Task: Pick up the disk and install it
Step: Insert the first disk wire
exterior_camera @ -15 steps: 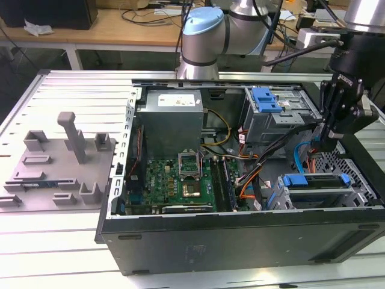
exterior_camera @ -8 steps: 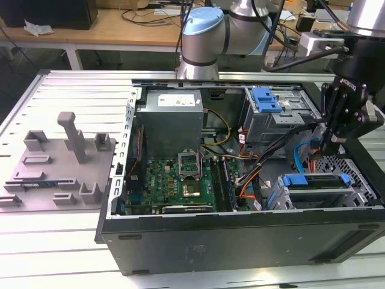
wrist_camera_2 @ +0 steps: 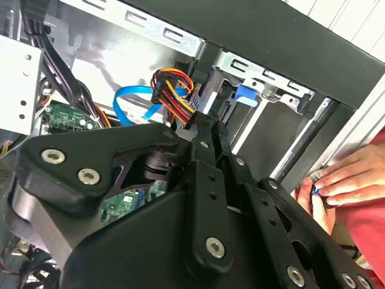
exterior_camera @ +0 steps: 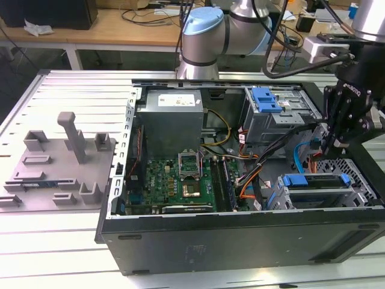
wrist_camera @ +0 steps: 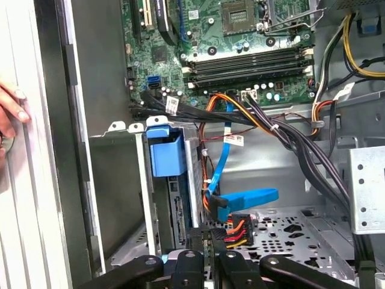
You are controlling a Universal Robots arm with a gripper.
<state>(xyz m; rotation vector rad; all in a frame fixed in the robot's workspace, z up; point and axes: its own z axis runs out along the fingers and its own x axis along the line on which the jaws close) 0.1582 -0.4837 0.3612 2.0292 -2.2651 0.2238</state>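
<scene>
The disk [exterior_camera: 314, 180] sits in the lower drive cage at the case's front right corner in the exterior view, its blue carrier frame facing up. Its blue frame end [wrist_camera: 165, 153] shows in the first wrist view, and a blue tab of the disk [wrist_camera_2: 246, 93] in the second wrist view. My gripper [exterior_camera: 332, 143] hangs inside the case just behind that cage. Its fingers stand nearly shut, with a plug between them. The plug has red, yellow and black wires [wrist_camera: 238, 229]. The gripper [wrist_camera_2: 210, 131] holds that wire bundle [wrist_camera_2: 173, 90] by its plug.
A blue data cable [wrist_camera: 245, 198] and black cable bundles [wrist_camera: 289, 135] run beside the gripper. The upper grey cage carries a fixed blue latch [exterior_camera: 266, 99]. The motherboard [exterior_camera: 180, 177] and power supply [exterior_camera: 170, 117] fill the case's left. A person's hands are at the table's edge, away from the case.
</scene>
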